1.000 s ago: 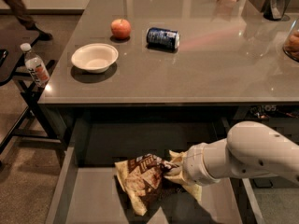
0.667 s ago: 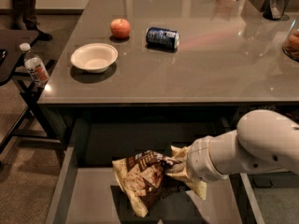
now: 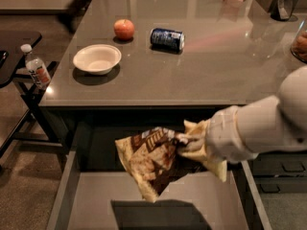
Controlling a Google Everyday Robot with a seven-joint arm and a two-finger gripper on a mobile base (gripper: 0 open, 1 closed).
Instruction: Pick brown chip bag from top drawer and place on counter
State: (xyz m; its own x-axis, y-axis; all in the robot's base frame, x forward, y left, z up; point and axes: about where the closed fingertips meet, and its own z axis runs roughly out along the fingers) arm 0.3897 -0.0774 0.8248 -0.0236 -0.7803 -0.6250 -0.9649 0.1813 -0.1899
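Note:
The brown chip bag [image 3: 152, 159], crinkly brown and cream-yellow, hangs in the air above the open top drawer [image 3: 192, 195], just below the counter's front edge. My gripper [image 3: 184, 142] reaches in from the right on a white arm and is shut on the bag's right end. The bag casts a dark shadow on the drawer's flat grey bottom. The counter [image 3: 192, 75] is glossy grey-brown and lies just behind and above the bag.
On the counter stand a white bowl [image 3: 97, 59], a red apple [image 3: 124, 29] and a blue soda can [image 3: 167, 38] lying on its side. A water bottle [image 3: 35, 68] stands on a black side table at the left. Dark handled drawers [image 3: 283, 166] are at the right.
My gripper has lifted the chip bag up off the drawer bottom; it now hangs higher, near the counter's front edge. My arm has risen with it.

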